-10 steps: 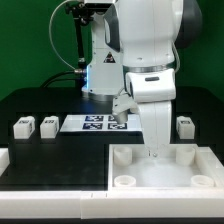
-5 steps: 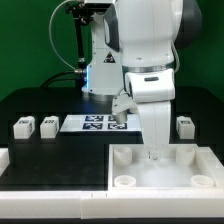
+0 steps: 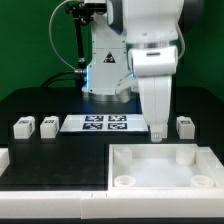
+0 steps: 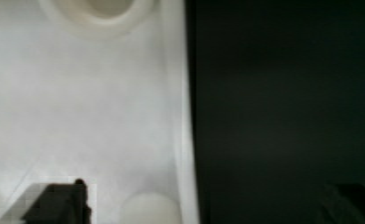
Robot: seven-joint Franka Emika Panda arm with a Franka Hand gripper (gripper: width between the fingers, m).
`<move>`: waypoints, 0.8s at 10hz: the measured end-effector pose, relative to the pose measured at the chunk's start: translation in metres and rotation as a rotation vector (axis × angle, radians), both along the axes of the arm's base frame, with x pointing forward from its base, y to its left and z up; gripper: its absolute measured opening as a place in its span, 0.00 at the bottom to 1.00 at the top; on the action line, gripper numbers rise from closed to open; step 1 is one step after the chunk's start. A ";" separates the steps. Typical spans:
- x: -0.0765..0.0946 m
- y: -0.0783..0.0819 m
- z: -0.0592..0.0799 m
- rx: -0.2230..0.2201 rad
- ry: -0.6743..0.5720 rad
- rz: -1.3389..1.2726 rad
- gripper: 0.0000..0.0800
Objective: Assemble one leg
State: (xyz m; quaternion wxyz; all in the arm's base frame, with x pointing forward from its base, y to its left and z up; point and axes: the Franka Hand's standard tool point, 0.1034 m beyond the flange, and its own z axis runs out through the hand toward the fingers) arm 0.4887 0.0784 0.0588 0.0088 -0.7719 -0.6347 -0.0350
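Three legs show in the exterior view, small white blocks with tags: two (image 3: pixel 23 126) (image 3: pixel 47 125) at its left and one (image 3: pixel 184 125) at its right. A fourth is out of sight. The white tabletop (image 3: pixel 150 172) with round corner sockets lies in front. My gripper (image 3: pixel 157 134) hangs above the tabletop's back edge, left of the right-hand leg. In the wrist view my gripper (image 4: pixel 205 205) is open and empty, with its dark fingers (image 4: pixel 54 203) wide apart. They straddle the tabletop's (image 4: pixel 72 110) edge, with a socket (image 4: pixel 95 8) in sight.
The marker board (image 3: pixel 95 123) lies on the black table behind the tabletop, between the left legs and my arm. A low white rim (image 3: pixel 4 158) borders the table at the exterior view's left. The robot's base (image 3: pixel 105 70) stands at the back.
My gripper has risen from low inside the tabletop to above its back edge and shifted slightly toward the exterior view's right. The legs and the tabletop have not moved.
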 end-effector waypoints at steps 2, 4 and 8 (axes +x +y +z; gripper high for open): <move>-0.012 0.026 0.019 0.004 -0.009 -0.173 0.81; -0.027 0.053 0.024 0.021 0.008 -0.445 0.81; -0.028 0.056 0.023 0.059 0.050 -0.897 0.81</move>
